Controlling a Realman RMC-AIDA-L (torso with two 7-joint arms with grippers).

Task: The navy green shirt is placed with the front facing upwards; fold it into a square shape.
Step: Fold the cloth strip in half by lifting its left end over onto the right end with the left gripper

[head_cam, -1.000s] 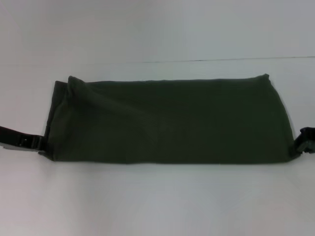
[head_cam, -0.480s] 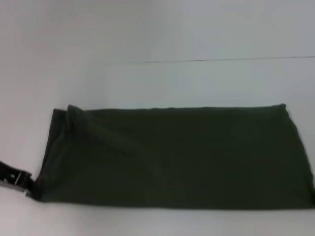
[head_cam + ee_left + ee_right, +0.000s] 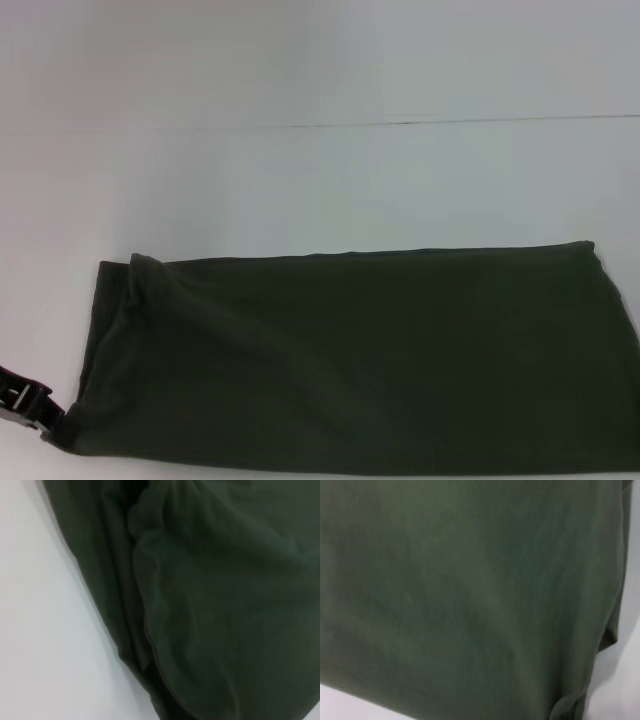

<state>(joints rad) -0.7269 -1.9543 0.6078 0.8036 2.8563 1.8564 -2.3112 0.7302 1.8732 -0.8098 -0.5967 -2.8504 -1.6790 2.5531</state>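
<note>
Navy green shirt (image 3: pixel 350 360) lies on the white counter (image 3: pixel 320 190) as a long, wide band, already doubled over itself; no print or collar shows on the upper face. It sits near the bottom of the head view and runs almost the full width, its right end reaching the edge of the head view.

Left tool (image 3: pixel 28 400) sits at the shirt's near-left corner, touching the cloth there. It looks clamped on that corner, its fingers shut on the thin cloth. Right tool is not visible in any view; its wrist camera shows only cloth close up, with a folded side edge and a strip of counter beyond.

Handling, as I judge it:
- Soft, limp cotton. Light. It will sag and drape wherever it is not supported.
- Layers slide on each other; the left end already shows bunched ridges and a rolled edge in the left wrist view.
- Not fragile, not slippery against the counter.

Where to hold: the two near corners, pinching every layer together. For the next fold, gripping both corners of one short end should carry it across evenly.
</note>
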